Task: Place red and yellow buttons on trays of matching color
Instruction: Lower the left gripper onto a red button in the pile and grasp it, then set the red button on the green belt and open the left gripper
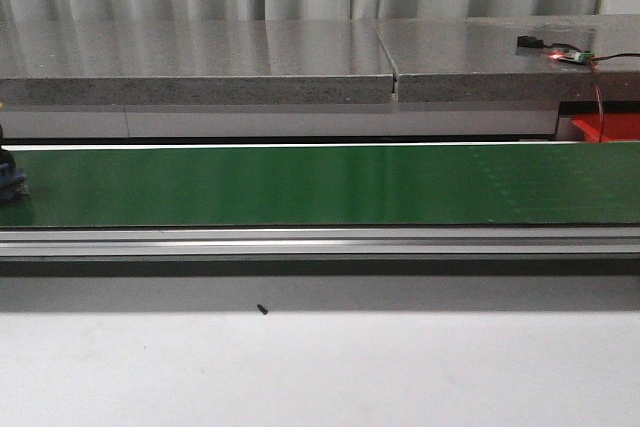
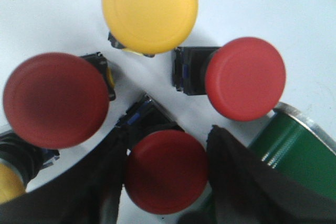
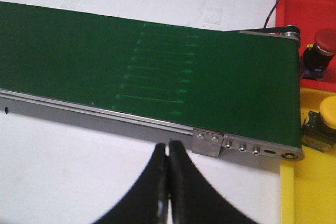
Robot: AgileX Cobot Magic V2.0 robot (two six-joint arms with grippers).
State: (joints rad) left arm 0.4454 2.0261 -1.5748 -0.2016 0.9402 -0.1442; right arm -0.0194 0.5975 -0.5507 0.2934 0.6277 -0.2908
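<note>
Containers: in the right wrist view a red tray (image 3: pixel 307 6) and a yellow tray (image 3: pixel 310 192) sit side by side just past the end of the green conveyor belt (image 3: pixel 131 61). The red tray holds one red-capped button (image 3: pixel 320 51); the yellow tray holds one yellow-capped button (image 3: pixel 323 127). From the front, only a corner of the red tray (image 1: pixel 605 129) shows, at about 3 o'clock from the belt's centre, behind the belt (image 1: pixel 320 185).

Loose stock, left wrist view: five buttons lie on white table surface (image 2: pixel 42 14). A red button (image 2: pixel 167 171) sits between the left gripper (image 2: pixel 167 177) fingers (image 2: pixel 236 182), which stand apart on either side of its cap; whether they touch it cannot be told. Around it: a large red button (image 2: pixel 55 99) at 10 o'clock, a yellow button (image 2: pixel 149 10) at 12 o'clock, another red button (image 2: pixel 245 78) at 2 o'clock. A yellow cap (image 2: pixel 8 184), mostly cut off by the frame, lies at 9 o'clock. The end roller of the belt (image 2: pixel 294 150) is just beside the gripper at 3 o'clock.

The right gripper (image 3: pixel 168 182) has its jaws pressed together with nothing between them, over bare white table (image 3: pixel 79 171) near the belt's aluminium side rail (image 3: pixel 157 124).

Edges and room: the belt surface is unoccupied along its visible length except for a dark object at the left edge of the front view. A small dark speck (image 1: pixel 262 309) lies on the front table at 6 o'clock from the belt's centre.
</note>
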